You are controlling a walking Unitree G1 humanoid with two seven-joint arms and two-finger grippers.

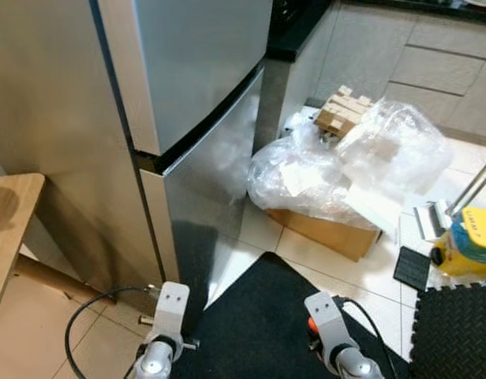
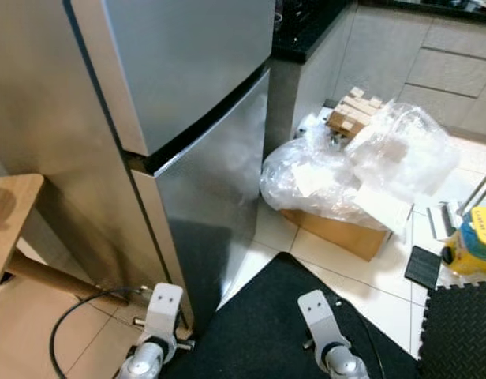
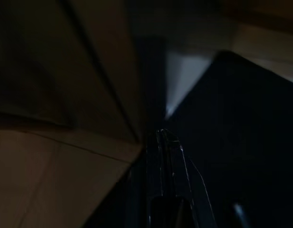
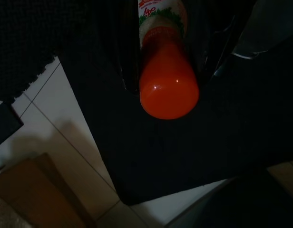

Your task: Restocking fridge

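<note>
A silver two-door fridge (image 1: 196, 79) stands just ahead on my left with both doors closed. My right gripper (image 4: 169, 80) is shut on an orange bottle (image 4: 168, 97) with a green and white label, held low over the black mat (image 4: 151, 156). A bit of that orange shows beside my right wrist (image 1: 330, 320). My left arm (image 1: 168, 316) hangs low by the fridge's front corner. In the dark left wrist view, the left gripper (image 3: 168, 140) has its fingers together and holds nothing.
A wooden table (image 1: 10, 229) juts in at the left. A cardboard box (image 1: 330, 229) under crumpled clear plastic (image 1: 361, 158) lies right of the fridge. A yellow container (image 1: 472, 245) and a foam mat (image 1: 456, 332) sit far right. A black cable (image 1: 77, 324) loops from my left wrist.
</note>
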